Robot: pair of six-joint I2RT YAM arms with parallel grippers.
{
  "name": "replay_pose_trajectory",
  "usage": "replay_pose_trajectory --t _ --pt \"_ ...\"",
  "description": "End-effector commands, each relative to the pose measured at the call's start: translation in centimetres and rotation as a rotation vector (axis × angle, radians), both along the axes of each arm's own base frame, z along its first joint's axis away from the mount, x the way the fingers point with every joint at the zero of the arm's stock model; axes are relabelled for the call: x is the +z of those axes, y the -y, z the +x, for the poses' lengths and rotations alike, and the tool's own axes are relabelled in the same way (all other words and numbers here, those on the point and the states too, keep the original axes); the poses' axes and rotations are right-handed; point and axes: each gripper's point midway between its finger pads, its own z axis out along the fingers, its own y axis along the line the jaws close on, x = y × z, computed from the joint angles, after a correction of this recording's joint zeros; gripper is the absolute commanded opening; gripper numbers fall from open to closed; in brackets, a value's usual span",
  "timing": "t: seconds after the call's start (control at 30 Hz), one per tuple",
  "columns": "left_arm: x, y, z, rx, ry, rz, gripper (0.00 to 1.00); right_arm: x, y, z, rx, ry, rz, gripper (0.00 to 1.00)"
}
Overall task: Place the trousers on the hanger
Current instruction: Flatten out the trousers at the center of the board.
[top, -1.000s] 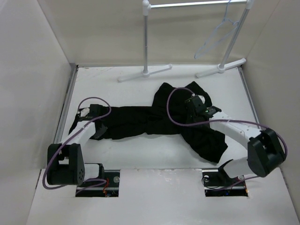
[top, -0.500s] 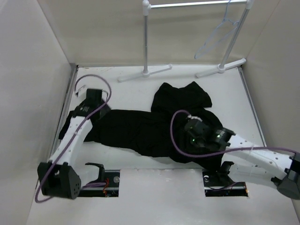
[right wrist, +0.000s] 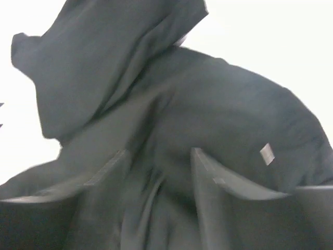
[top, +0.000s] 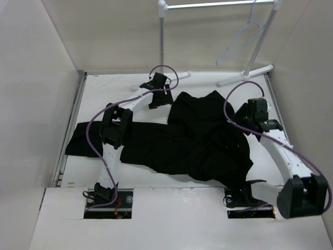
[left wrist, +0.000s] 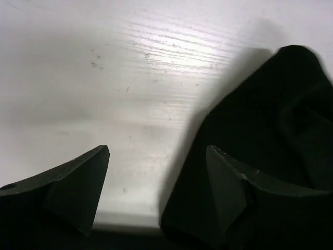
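The black trousers (top: 171,143) lie spread across the table, legs trailing left and a bunched part at the far middle (top: 203,107). The pale hanger (top: 239,44) hangs from the rack's rail at the back right. My left gripper (top: 160,98) hovers at the far left edge of the bunched part. It stands open over bare table (left wrist: 156,172), with the trousers' edge (left wrist: 270,130) by its right finger. My right gripper (top: 248,119) is at the bunch's right side. It is open above the fabric (right wrist: 156,156), holding nothing, and that view is blurred.
A white garment rack (top: 162,47) stands at the back, its feet (top: 156,82) close behind my left gripper. Walls close in the left and right sides. A metal strip (top: 72,122) runs along the table's left edge.
Both grippers have opened and let go of the trousers. The left arm swung from the left leg end to the far middle, the right arm from the front to the right side.
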Motion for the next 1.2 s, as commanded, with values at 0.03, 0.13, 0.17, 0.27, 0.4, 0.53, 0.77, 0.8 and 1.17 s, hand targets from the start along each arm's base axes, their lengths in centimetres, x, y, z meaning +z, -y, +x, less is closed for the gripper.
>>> replay_pose_trajectory --t 0.03,0.13,0.17,0.27,0.4,0.53,0.77,0.8,1.17 --pt "1.1 2.4 1.9 -0.067 0.016 -0.095 0.75 0.5 4.3 5.4 -0.139 0.087 -0.069 0.68" --pt "-0.4 4.3 1.4 -0.104 -0.017 -0.141 0.75 -2.1 6.6 8.2 -0.201 0.051 -0.073 0.68" --pt "-0.8 4.8 1.0 -0.110 -0.029 -0.155 0.75 -3.1 7.0 9.1 -0.210 0.030 -0.064 0.68" --pt "-1.2 5.6 0.2 -0.112 -0.033 -0.199 0.73 -5.6 6.5 11.9 -0.182 -0.015 -0.010 0.67" --pt "-1.2 6.4 -1.1 -0.088 -0.052 -0.279 0.71 -7.5 5.4 14.0 -0.169 -0.047 0.054 0.66" --pt "-1.0 7.2 -2.6 -0.094 -0.064 -0.315 0.72 -9.6 4.3 14.4 -0.166 -0.100 0.096 0.53" --pt "1.7 10.5 -3.0 -0.096 -0.040 -0.486 0.18 -4.5 1.5 16.5 -0.089 0.071 0.150 0.05" --pt "3.1 10.7 -2.9 -0.084 -0.012 -0.517 0.12 -3.1 0.8 16.6 -0.061 0.107 0.150 0.05" --pt "25.0 0.2 -7.6 0.051 0.477 -0.596 0.03 6.0 -7.7 14.8 0.183 0.330 0.239 0.52"
